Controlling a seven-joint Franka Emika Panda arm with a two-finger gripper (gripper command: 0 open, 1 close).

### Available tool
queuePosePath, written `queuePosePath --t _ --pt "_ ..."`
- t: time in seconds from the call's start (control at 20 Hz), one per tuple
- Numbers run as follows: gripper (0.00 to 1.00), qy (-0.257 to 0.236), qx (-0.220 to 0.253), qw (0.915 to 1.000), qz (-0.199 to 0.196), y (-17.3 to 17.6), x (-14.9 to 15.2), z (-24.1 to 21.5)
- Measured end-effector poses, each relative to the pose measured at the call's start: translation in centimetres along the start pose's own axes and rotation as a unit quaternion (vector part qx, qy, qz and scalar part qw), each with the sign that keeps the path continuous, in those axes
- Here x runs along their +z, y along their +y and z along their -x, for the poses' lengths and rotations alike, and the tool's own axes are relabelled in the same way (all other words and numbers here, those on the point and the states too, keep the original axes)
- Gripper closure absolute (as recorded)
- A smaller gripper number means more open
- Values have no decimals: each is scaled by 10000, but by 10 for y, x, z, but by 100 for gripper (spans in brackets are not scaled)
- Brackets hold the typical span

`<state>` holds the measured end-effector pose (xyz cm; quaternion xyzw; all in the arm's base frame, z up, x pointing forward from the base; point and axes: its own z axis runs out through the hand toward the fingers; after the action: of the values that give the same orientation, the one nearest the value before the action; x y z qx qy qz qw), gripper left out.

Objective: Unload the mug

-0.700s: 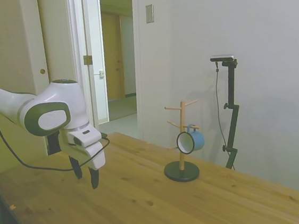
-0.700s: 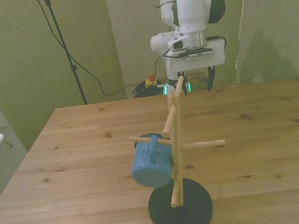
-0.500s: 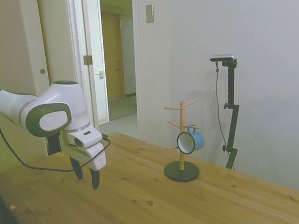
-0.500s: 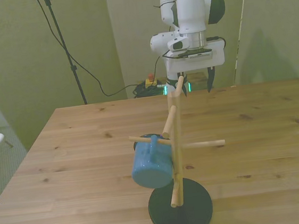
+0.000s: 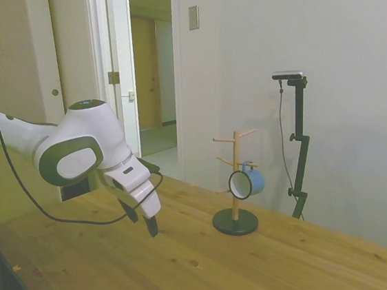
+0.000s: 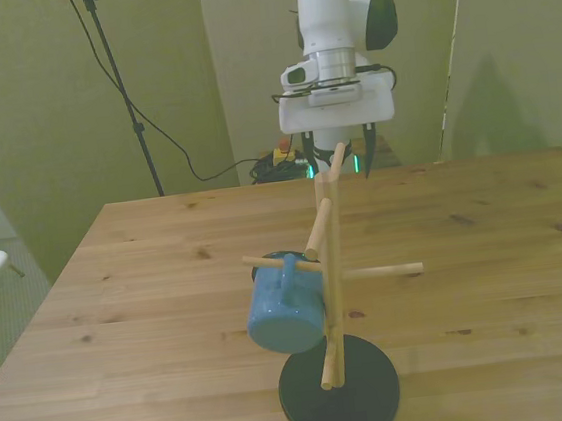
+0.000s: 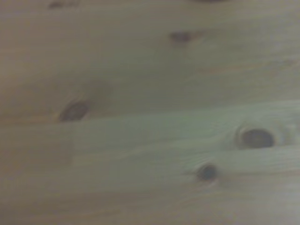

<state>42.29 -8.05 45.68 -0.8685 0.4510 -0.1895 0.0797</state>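
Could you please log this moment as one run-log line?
gripper: open, empty, above table | mug: hanging on peg stand | contact: none

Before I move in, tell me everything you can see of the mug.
The mug is small and light blue outside, white inside with a dark rim, enamel by the look of it. It hangs by its small handle on a lower peg of the wooden peg stand, lying roughly on its side, well clear of the table. In the side view its mouth faces the camera; in the front view its base does. Only the peg touches it. It looks empty. The hand is far off, over bare wood.
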Motion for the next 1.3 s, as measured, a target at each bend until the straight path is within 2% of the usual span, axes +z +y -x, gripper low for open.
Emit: queuePosePath --t 0.25,0.65,1.3 --pt "0 510 122 9979 -389 13 0 -44" --pt "0 1182 109 9875 -1041 -25 13 -95" --pt "0 1555 219 9808 -1153 -81 57 -184"
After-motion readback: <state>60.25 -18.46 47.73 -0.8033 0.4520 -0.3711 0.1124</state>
